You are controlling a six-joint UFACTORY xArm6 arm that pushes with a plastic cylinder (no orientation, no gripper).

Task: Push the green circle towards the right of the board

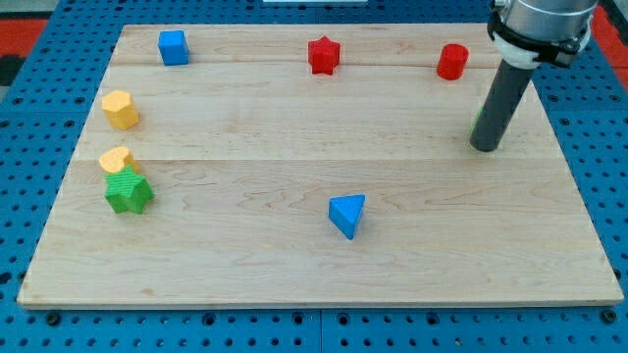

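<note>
Seven blocks are clearly sitting on the pale wooden board [294,265], and an eighth is only just showing. Two blues are lying out there: a blue cube [174,47] near the top left corner and a blue triangular block [347,215] below the middle. Two reds are lining the top edge: a red star-shaped block [324,55] at top centre and a red cylinder [452,61] to its right. Two yellows are stacking up along the view's left side, a yellow hexagon-like block [121,109] above a yellow heart-shaped block [116,160]. Directly under that heart, touching it, a green star-shaped block [129,191] is resting. The dark rod is coming down from the view's top right, and my tip [485,147] is pressing onto the board at the right side, below and right of the red cylinder. A thin sliver of green, presumably the green circle [475,124], is peeking out at the rod's left edge, almost wholly hidden behind it, so its shape cannot be made out. There being no jaws on this arm, only the bare rod is showing. Blue pegboard [39,98] is surrounding the board.
</note>
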